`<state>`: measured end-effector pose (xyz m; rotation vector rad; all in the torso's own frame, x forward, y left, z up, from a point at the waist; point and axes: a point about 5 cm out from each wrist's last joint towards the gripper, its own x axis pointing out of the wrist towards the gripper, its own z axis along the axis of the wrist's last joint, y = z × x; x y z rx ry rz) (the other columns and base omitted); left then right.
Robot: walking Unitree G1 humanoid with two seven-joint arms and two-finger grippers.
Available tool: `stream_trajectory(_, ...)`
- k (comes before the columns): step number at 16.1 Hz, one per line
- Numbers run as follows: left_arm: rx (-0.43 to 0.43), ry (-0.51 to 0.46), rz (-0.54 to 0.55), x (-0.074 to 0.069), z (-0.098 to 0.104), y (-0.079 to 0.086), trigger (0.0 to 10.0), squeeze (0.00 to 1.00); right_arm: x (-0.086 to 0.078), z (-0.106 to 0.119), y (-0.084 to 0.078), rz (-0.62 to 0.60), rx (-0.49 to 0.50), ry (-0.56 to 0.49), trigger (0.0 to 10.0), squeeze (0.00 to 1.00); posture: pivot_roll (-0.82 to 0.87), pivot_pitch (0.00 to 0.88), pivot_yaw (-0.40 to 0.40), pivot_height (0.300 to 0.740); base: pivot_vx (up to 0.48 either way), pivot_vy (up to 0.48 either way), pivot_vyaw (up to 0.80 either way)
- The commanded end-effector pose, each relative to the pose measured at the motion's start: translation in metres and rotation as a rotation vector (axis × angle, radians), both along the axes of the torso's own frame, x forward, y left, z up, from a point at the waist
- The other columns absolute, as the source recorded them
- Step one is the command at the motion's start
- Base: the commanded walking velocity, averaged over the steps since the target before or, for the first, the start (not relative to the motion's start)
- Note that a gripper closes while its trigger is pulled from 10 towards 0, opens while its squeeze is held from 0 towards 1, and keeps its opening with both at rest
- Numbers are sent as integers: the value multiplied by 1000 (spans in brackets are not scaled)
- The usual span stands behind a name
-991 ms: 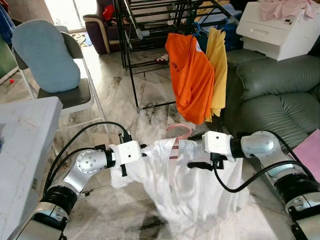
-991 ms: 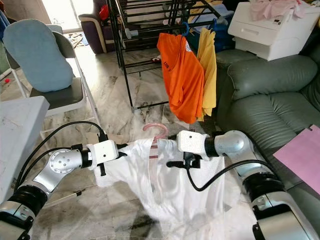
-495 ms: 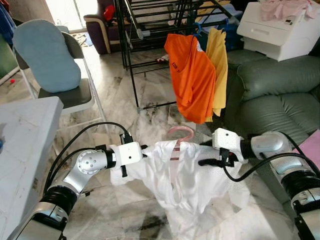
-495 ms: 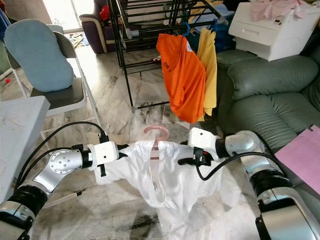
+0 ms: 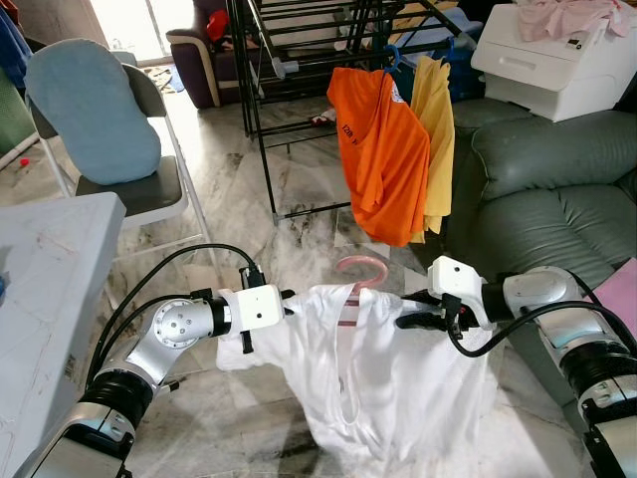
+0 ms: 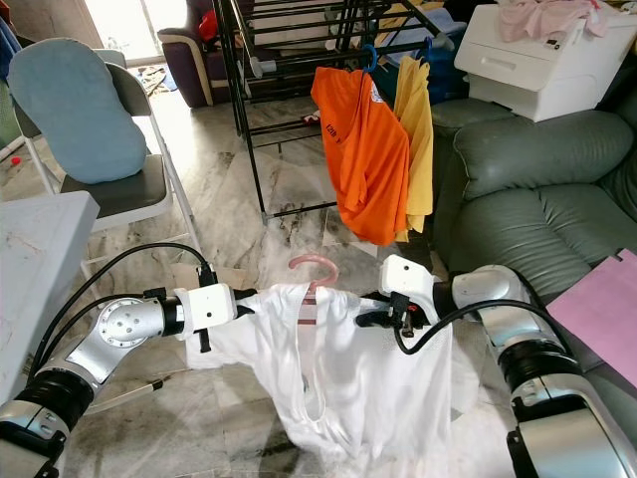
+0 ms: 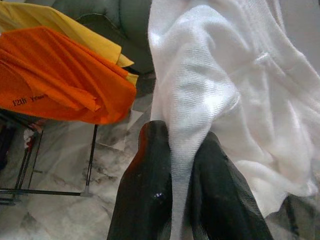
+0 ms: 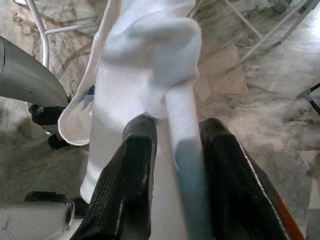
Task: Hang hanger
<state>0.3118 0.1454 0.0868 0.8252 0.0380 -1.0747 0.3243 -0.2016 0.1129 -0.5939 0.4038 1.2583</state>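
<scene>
White shirt [image 5: 373, 363] stretched between both grippers, low over the floor [image 5: 239, 189].
Left gripper [image 7: 181, 176] is clamped on one shoulder of it; right gripper [image 8: 176, 150] is open around the other; pink hanger [image 5: 360, 270] pokes up from the collar between them; rack [image 5: 299, 60] stands well beyond, orange shirt [image 5: 383, 149] hanging from it.

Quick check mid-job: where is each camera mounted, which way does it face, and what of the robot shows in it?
Left eye: on the head, facing forward and down at the white shirt on a pink hanger; both silver arms show.
Right eye: same head, same scene; drying rack and orange shirt ahead.
Left wrist: looks along the left gripper, shut on the white shirt.
Right wrist: looks along the right gripper, open around the white shirt.
Shared: every view has the white shirt; left wrist and both eyes share the orange shirt.
</scene>
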Motion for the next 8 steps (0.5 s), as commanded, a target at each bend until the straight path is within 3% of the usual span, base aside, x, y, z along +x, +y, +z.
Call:
stream_trajectory(1, -22, -40, 10, 5, 10, 1, 0, 0, 0, 0, 2, 10, 23, 11, 0, 0, -89, 0, 27, 740, 0, 0, 0)
stream_trajectory(8, -22, -53, 44, 8, 9, 3, 0, 0, -5, -4, 7, 33, 50, 40, 0, 0, -93, 0, 24, 740, 0, 0, 0)
